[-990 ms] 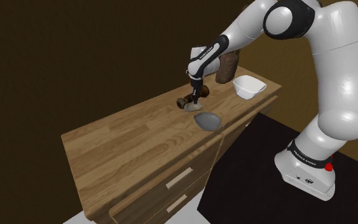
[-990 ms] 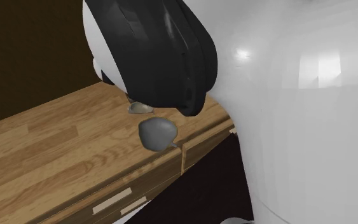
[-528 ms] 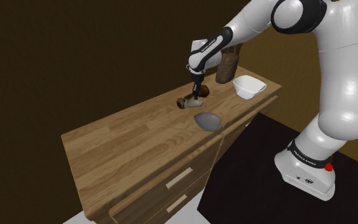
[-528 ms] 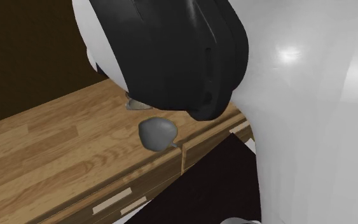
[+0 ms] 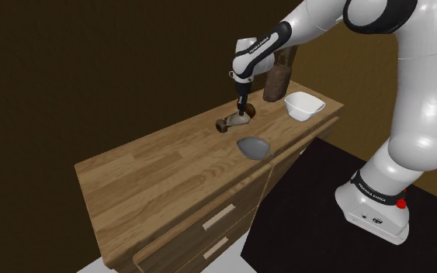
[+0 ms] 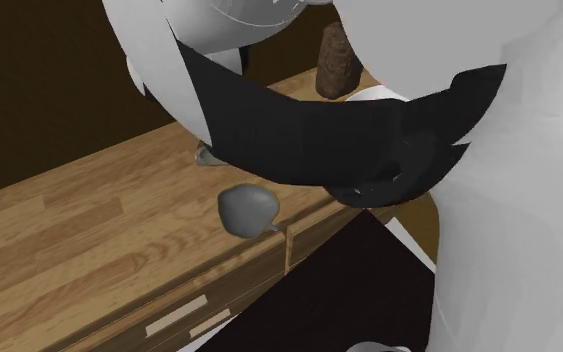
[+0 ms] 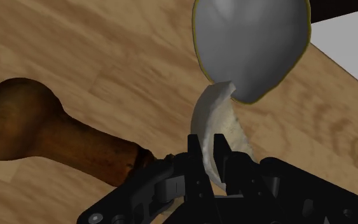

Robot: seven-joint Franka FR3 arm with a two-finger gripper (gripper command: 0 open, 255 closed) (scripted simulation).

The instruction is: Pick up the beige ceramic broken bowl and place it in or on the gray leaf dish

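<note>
The black hand (image 7: pixel 208 142) is almost closed, its two fingers clamped on the near end of the broken bowl (image 7: pixel 217 118), a pale beige curved shard with a rough, matte face. The shard's long axis runs straight out from the fingers. Its tip points at the gray leaf dish (image 7: pixel 254 38), which lies just beyond it on the wooden tabletop (image 5: pixel 154 167), near the front edge. The shard seems to hang clear of the wood, though the gap is hard to judge. A brown turned wooden piece (image 7: pixel 44 133) lies beside the hand.
</note>
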